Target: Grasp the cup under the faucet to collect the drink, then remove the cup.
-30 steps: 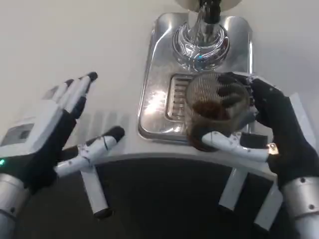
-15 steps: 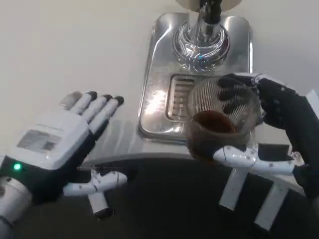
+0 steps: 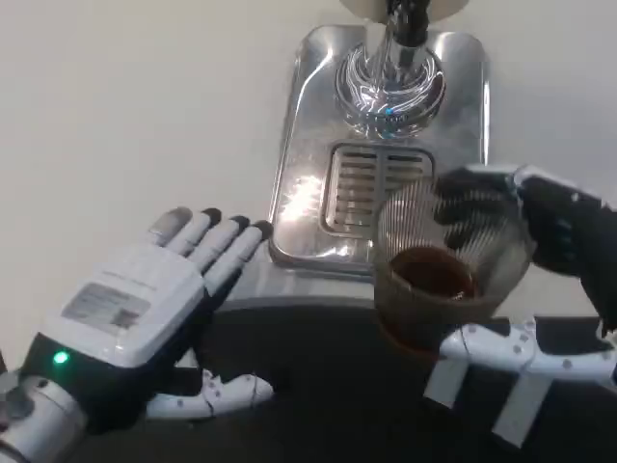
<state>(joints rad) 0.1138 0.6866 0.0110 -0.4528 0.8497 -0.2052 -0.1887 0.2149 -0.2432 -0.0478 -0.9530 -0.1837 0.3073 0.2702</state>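
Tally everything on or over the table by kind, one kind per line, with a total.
Cup of ribbed glass holding dark drink: 1
Faucet: 1
Metal drip tray: 1
Robot hands: 2, the left hand and the right hand
Total: 5

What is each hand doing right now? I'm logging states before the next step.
Left hand: open, fingers spread, holding nothing.
Right hand: holds the ribbed glass cup of dark drink.
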